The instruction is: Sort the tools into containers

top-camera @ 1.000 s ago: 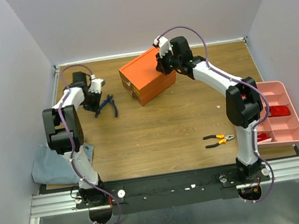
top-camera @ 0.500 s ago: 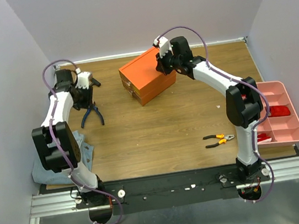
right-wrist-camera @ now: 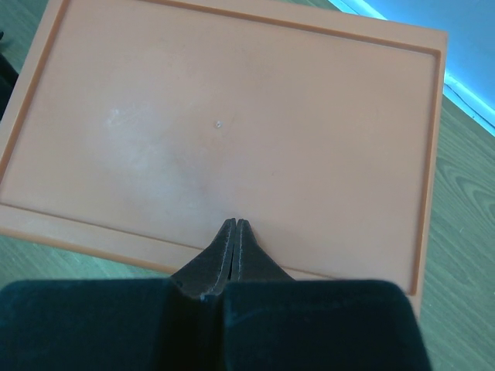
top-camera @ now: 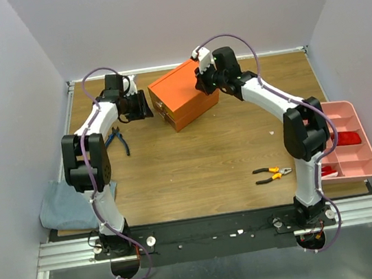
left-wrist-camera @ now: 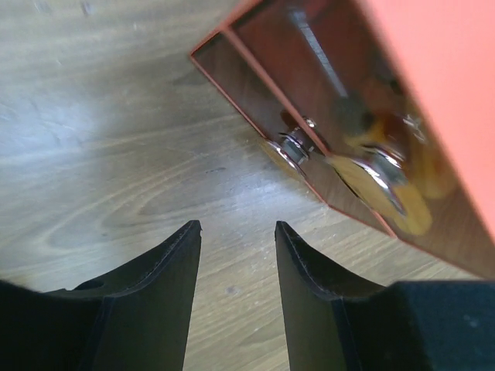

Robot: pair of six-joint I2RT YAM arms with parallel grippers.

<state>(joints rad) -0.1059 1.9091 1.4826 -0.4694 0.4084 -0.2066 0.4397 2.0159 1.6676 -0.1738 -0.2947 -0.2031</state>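
Note:
The orange box (top-camera: 183,95) stands at the back middle of the table, its drawer fronts facing left. My left gripper (top-camera: 145,106) is open and empty just left of those drawers. In the left wrist view its tips (left-wrist-camera: 236,226) sit low over the wood, short of the lower drawer's metal knob (left-wrist-camera: 292,147); yellow shapes show through the drawer (left-wrist-camera: 387,201). My right gripper (top-camera: 203,81) is shut and empty, tips (right-wrist-camera: 233,224) on the box lid (right-wrist-camera: 232,116). Blue-handled pliers (top-camera: 118,138) lie on the table at the left. Orange-handled pliers (top-camera: 272,174) lie at the front right.
The pink tray (top-camera: 365,156) sits at the right edge with red-handled tools (top-camera: 349,138) in its compartments. A grey-blue cloth (top-camera: 64,206) lies at the front left corner. The walls stand close behind the box.
My left gripper has let go of the blue pliers, which now lie on the table, and has swung right to the box's drawer front. The right arm has not moved.

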